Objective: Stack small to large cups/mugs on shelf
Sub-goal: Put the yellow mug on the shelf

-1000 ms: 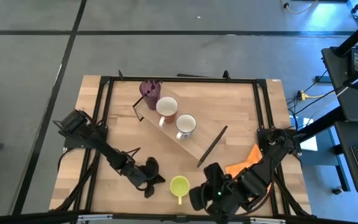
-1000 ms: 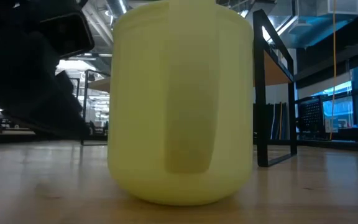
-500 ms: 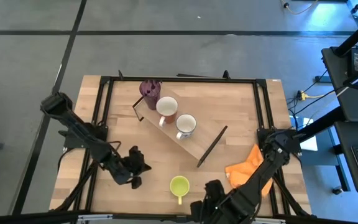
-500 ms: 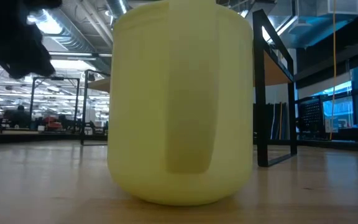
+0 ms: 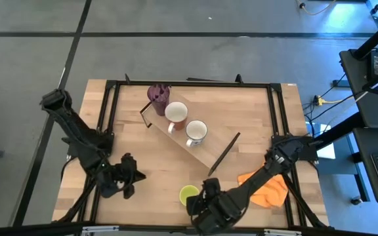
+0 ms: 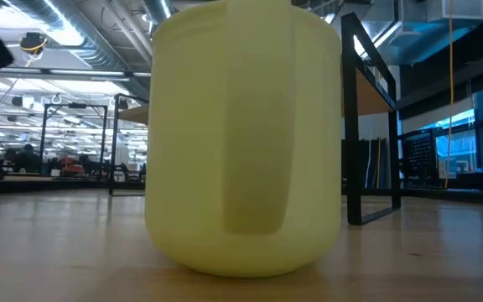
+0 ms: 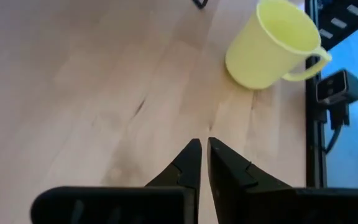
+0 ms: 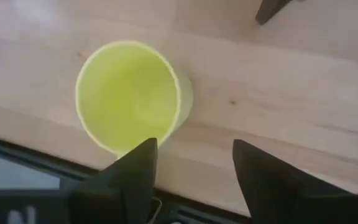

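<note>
The right gripper (image 8: 191, 162) hangs above the yellow-green mug (image 8: 129, 93), its two dark fingers (image 8: 138, 168) spread apart with nothing between them; one finger overlaps the mug's rim in the right wrist view, though whether it touches the mug cannot be told from there. In the high view the same gripper (image 5: 205, 203) sits just beside the mug (image 5: 188, 194), on the side toward the table's near edge, partly covering it.

The mug stands upright on the wooden table (image 5: 254, 111), near the near edge, and fills most of the low view (image 6: 241, 138), handle facing that camera.

The left gripper (image 7: 199, 158) is well apart from the mug, off to its left, with its fingers (image 7: 188, 165) pressed almost together on nothing, pointing across bare wood toward the mug (image 7: 272, 43). In the high view it (image 5: 126, 180) lies near the table's left rail.

Beyond the mug, toward the far side of the table, the shelf (image 5: 212, 149) lies at a slant. On it stand, in a row running away from the mug, the white-grey mug (image 5: 196, 132), the brownish mug (image 5: 176, 114) and the dark purple tumbler (image 5: 157, 96), each close to the next. An orange cloth (image 5: 271, 190) lies to the mug's right, under the right arm.
</note>
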Robot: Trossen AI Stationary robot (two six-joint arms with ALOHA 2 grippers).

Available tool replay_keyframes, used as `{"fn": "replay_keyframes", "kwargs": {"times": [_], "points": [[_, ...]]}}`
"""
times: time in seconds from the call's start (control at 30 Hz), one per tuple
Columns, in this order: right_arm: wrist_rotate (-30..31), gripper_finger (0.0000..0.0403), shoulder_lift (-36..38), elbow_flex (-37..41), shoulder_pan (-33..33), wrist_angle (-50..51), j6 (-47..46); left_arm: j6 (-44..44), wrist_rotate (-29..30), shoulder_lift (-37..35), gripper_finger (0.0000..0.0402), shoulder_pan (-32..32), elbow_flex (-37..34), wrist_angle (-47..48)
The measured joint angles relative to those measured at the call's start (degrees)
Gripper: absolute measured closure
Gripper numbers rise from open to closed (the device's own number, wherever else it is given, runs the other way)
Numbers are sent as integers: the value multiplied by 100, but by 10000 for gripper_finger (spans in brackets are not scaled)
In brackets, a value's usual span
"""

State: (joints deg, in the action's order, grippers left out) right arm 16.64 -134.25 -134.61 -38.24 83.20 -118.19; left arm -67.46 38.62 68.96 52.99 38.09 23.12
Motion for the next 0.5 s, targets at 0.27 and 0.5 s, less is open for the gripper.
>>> {"fn": "replay_keyframes", "kwargs": {"times": [0.27,0.5], "points": [[-181,189,-312,7,219,-378,149,-660,133,-2,378,479,0,512],[-353,190,-499,2,284,-426,110,-894,135,-2,378,643,0,808]]}}
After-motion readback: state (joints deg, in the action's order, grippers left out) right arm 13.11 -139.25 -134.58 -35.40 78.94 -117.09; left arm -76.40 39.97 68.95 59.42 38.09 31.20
